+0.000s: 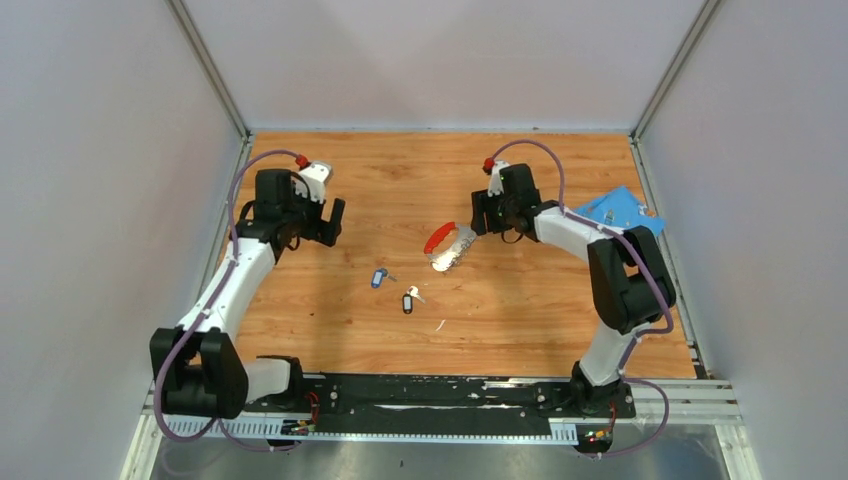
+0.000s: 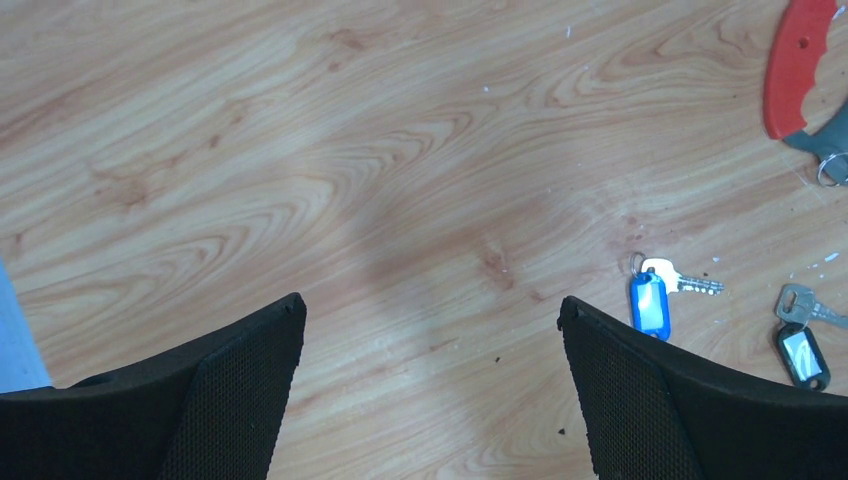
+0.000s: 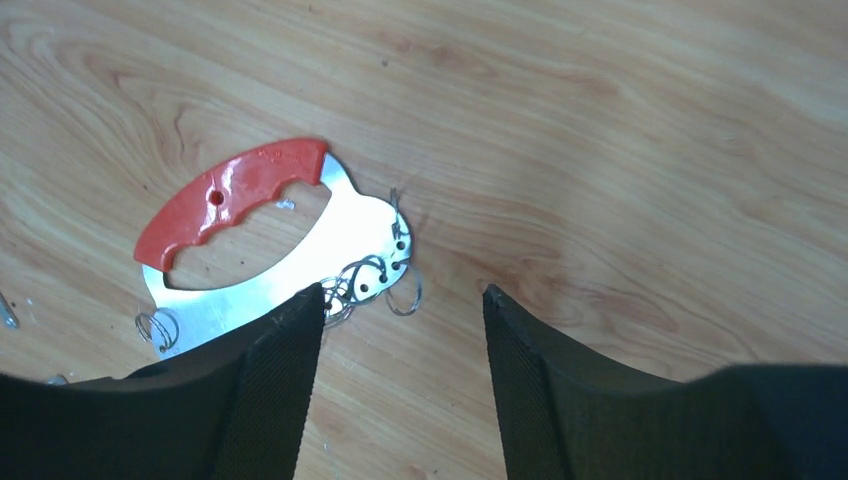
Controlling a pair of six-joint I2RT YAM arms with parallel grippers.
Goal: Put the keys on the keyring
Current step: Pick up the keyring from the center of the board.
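Keyring (image 1: 447, 245) at centre, keys (image 1: 379, 278) nearer and leftward, cloth (image 1: 612, 210) far right

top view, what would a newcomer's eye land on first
The red and silver keyring at mid-table stands out most, with the right gripper right by its ring end, jaws apart. Nearer the arms, apart from it, lie a blue key and a black key. A blue cloth sits at the far right edge.
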